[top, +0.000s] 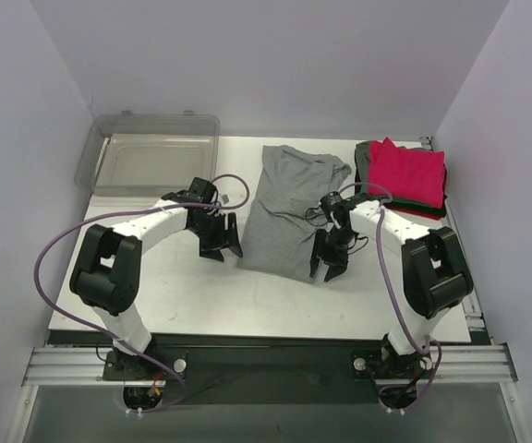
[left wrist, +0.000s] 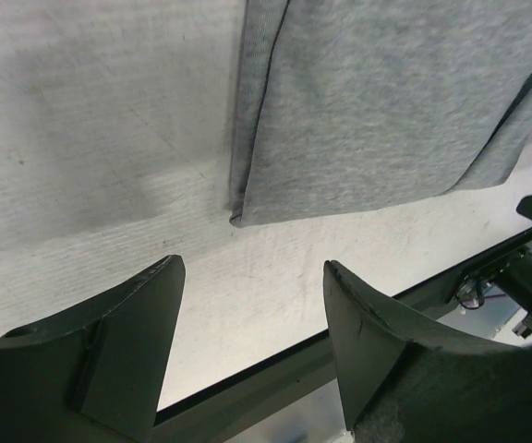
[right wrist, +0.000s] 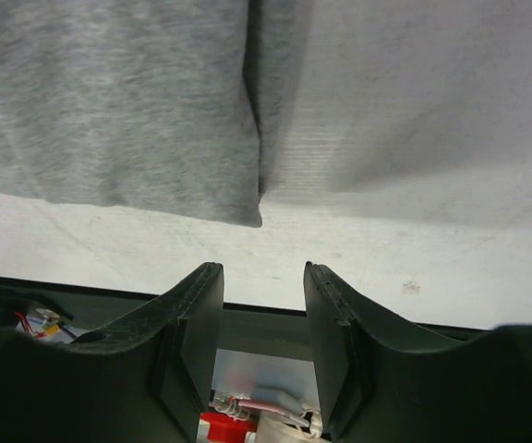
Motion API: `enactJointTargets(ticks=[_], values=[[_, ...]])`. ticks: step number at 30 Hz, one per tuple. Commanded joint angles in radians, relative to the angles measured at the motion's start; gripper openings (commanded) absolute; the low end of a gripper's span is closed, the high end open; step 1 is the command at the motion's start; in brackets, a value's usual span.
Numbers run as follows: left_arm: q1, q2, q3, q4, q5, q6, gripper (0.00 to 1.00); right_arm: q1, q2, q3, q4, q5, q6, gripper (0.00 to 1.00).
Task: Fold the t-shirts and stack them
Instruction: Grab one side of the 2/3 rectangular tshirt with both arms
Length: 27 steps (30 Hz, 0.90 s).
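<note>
— Grey marl cloth is spread in the middle of the table: is that the grey t-shirt?

— It is. It is laid flat as one long strip, with the collar at the far end and the hem toward the arms. The sides are turned in, so that doubled edges are seen along the hem corners in both wrist views. A few soft creases are seen near the collar.

— Where are the other shirts kept?

— A stack of folded t-shirts is set at the far right corner, well apart from the clear plastic bin at the far left. The pink-red one is placed on top, and dark and green edges are shown beneath it.

— How are the jaws held?

— The left gripper is held over bare table just beside the near-left hem corner, its jaws spread wide and released. The right gripper is held by the near-right hem corner, its jaws parted more narrowly. No cloth is gripped by either.
</note>
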Motion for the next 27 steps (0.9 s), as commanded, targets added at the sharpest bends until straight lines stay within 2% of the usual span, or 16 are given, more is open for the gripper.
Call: enactJointTargets(ticks=[1,11,21,25,27], values=[[-0.006,-0.027,-0.032,0.082,0.065,0.011,0.73,0.001,-0.033,-0.032,0.04,0.008,0.035,0.4],[-0.008,0.034,-0.055,0.14,0.12,-0.019,0.75,0.003,0.055,-0.067,0.148,-0.033,0.048,0.35],[-0.04,0.1,-0.015,0.081,0.054,-0.006,0.69,0.004,0.086,-0.081,0.149,-0.035,0.049,0.31],[-0.052,0.127,-0.011,0.068,0.039,0.001,0.67,0.006,0.09,-0.096,0.151,-0.035,0.055,0.25],[-0.057,0.146,-0.011,0.076,0.041,-0.001,0.61,0.007,0.095,-0.093,0.151,-0.036,0.054,0.19]])
